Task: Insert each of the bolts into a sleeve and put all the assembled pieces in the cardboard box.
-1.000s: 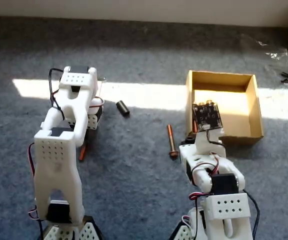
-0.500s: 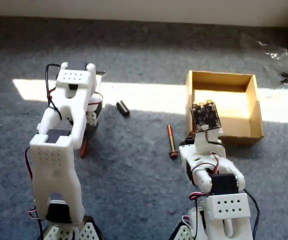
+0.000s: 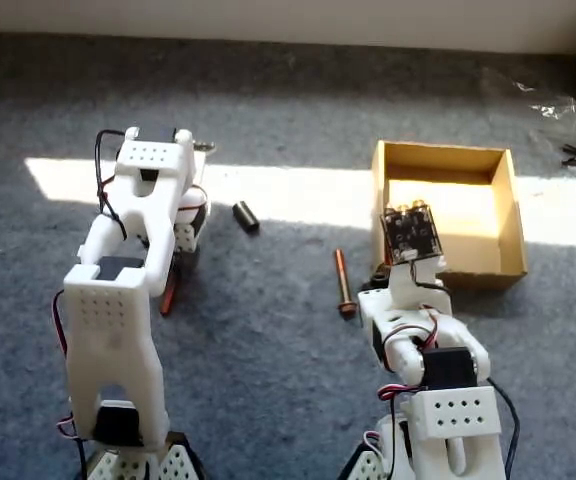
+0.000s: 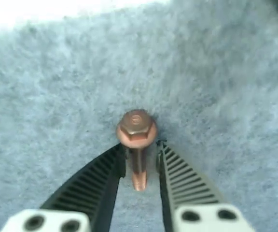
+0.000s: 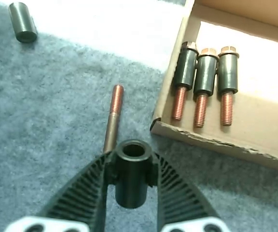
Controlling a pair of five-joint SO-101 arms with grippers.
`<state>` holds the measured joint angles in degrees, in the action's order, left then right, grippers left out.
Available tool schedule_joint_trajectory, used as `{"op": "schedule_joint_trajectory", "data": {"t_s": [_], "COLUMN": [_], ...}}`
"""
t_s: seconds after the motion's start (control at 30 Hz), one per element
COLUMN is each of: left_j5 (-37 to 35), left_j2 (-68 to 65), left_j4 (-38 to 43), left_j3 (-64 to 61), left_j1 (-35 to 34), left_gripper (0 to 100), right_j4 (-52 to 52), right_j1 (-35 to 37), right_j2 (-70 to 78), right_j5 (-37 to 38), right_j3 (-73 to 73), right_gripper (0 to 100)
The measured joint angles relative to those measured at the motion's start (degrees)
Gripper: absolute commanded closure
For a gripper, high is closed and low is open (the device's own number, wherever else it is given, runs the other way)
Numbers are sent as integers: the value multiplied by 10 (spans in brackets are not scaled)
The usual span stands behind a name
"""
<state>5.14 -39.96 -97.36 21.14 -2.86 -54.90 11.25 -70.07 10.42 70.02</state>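
1. Three assembled pieces (image 5: 204,82) are seen lying side by side inside the cardboard box (image 5: 216,135), against its near wall. That share of the task is judged done.
2. Two pairs are judged to be left. A loose bolt (image 5: 112,121) is found on the carpet (image 3: 288,380) just outside the box, on the side facing the left arm. A loose sleeve (image 5: 23,21) lies farther out from the box on that same side.
3. The right gripper (image 5: 132,157) is clenched on the held sleeve (image 5: 131,183), whose open bore is turned towards the wrist camera. It is kept near the box's near corner, over the carpet rather than over the box.
4. The left gripper (image 4: 141,146) is set around the shank of another bolt (image 4: 136,128), with both jaws clear of it, so no grasp is judged. This is well apart from the box, beyond the loose sleeve.
5. The box's contents are made out in the right wrist view, whereas in the high view that part of the box is covered by the right arm. The spacing of both arms, the box and the loose parts is given by the high view alone.
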Motion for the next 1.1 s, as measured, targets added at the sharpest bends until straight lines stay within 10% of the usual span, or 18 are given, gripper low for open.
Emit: {"op": "schedule_joint_trajectory", "data": {"t_s": [1.1], "left_j5": [2], "left_j2": [5], "left_j4": [139], "left_j3": [-57], "left_j1": [12], "left_gripper": [996], "right_j4": [0], "right_j1": [0], "right_j2": [0], "right_j5": [0], "right_j3": [0], "right_gripper": [995]}}
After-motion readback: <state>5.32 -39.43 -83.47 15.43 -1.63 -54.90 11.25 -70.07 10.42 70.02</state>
